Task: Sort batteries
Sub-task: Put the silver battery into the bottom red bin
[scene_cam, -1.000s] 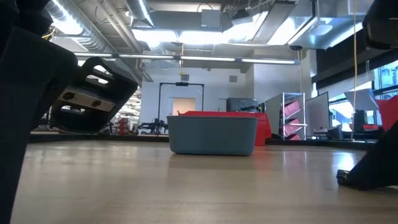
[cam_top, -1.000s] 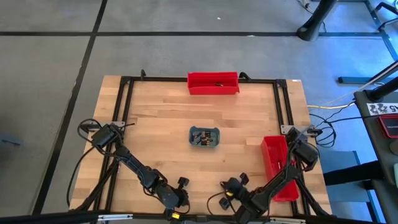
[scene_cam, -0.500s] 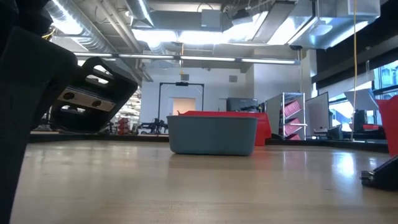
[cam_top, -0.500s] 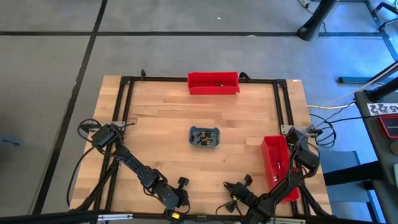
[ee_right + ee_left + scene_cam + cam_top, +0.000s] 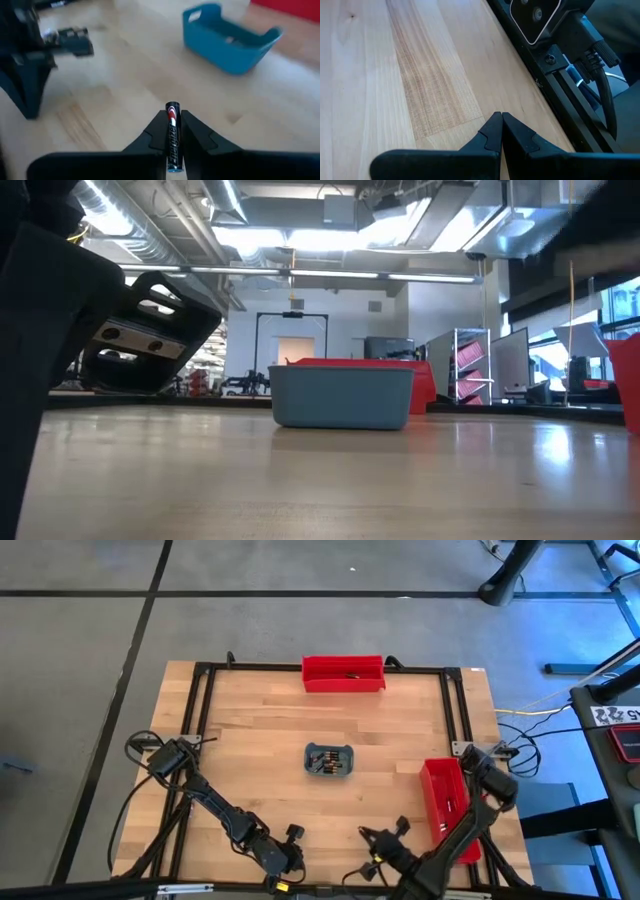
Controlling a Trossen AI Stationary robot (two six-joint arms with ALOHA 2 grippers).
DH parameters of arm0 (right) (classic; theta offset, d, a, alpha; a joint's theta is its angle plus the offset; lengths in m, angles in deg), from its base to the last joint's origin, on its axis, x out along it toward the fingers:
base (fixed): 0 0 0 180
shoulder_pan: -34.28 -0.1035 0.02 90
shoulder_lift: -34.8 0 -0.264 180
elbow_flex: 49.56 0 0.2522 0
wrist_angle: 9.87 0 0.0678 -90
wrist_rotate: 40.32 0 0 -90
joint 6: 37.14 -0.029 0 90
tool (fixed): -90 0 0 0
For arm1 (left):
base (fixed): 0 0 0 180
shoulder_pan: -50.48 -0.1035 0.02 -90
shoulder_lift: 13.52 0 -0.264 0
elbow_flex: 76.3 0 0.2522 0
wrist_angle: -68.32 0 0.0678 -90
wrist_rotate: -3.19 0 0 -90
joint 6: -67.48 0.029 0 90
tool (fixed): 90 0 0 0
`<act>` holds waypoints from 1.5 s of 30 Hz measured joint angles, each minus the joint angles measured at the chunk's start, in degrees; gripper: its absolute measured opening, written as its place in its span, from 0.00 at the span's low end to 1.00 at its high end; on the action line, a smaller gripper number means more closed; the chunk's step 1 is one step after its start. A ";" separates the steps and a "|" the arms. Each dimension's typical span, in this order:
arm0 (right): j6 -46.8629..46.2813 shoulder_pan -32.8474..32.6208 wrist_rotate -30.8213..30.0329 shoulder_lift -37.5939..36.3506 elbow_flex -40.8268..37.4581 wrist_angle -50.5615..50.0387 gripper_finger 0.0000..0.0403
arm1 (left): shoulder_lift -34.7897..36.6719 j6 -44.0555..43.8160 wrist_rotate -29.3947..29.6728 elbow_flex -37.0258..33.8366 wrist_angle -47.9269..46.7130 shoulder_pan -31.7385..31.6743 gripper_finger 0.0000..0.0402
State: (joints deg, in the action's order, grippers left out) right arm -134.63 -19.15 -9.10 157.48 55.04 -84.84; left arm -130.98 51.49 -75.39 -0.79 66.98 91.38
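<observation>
Lengthwise between right claw (image 5: pixel 172 131) fingertips: slim black-and-red battery (image 5: pixel 172 135).

Two dark, near-black jointed arms are seen from above, each built of slim links with bulkier rounded joint housings. Black cables are looped off the left arm's base (image 5: pixel 165 755) and off the right arm's base (image 5: pixel 490 780). Left claw (image 5: pixel 498 131) fingers are matte black, tapering to pointed wedge tips. Right claw (image 5: pixel 173 131) fingers are the same black wedge shape. A white-edged black plate with dark round screws or ports is mounted on black framing in the left wrist view.
</observation>
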 joint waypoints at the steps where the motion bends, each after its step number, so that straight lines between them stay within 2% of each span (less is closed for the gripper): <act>1: -0.01 -0.02 -0.01 -1.17 1.07 -2.53 0.08 | 0.00 0.02 0.00 0.00 -0.01 0.00 0.00; 5: -2.64 -0.24 0.57 -5.77 5.34 -14.71 0.08 | 0.00 -0.07 0.02 0.00 -0.05 0.04 0.00; 9: -8.55 -0.22 12.41 -10.50 9.05 -29.09 0.08 | 0.01 -0.09 0.01 0.00 -0.07 0.05 0.00; 14: -7.36 -0.58 22.72 -18.20 6.36 -28.84 0.08 | 0.02 0.05 0.36 -0.02 -0.01 0.39 0.00; 18: -10.96 -1.73 27.90 -23.46 0.55 -28.74 0.07 | 0.01 -0.10 0.42 -0.17 0.08 0.56 0.00; 20: -13.29 -1.76 34.20 -26.63 -3.82 -28.62 0.06 | 0.02 -0.33 0.46 -0.20 0.09 0.68 0.00; 23: -19.38 -2.78 46.85 -31.61 -11.72 -28.63 0.06 | 0.02 -0.29 0.50 -0.20 0.07 0.93 0.00; 25: -24.83 -4.14 51.27 -34.79 -17.34 -28.98 0.07 | 0.01 0.04 0.60 -0.22 0.04 1.01 0.00; 29: -34.78 -7.43 52.26 -38.65 -26.34 -27.59 0.07 | 0.02 0.15 0.56 -0.26 0.11 0.98 0.00; 36: -34.05 -5.04 47.98 -39.06 -36.66 -14.47 0.07 | 0.02 -0.10 0.47 -0.26 0.15 0.94 0.00; 45: -34.03 -3.89 49.29 -39.07 -41.03 -11.94 0.08 | 0.02 -0.44 0.46 -0.26 0.15 0.94 0.00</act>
State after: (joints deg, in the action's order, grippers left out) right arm -168.67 -23.04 40.19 118.41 14.01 -96.78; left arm -130.96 51.05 -74.93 -1.05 67.14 92.32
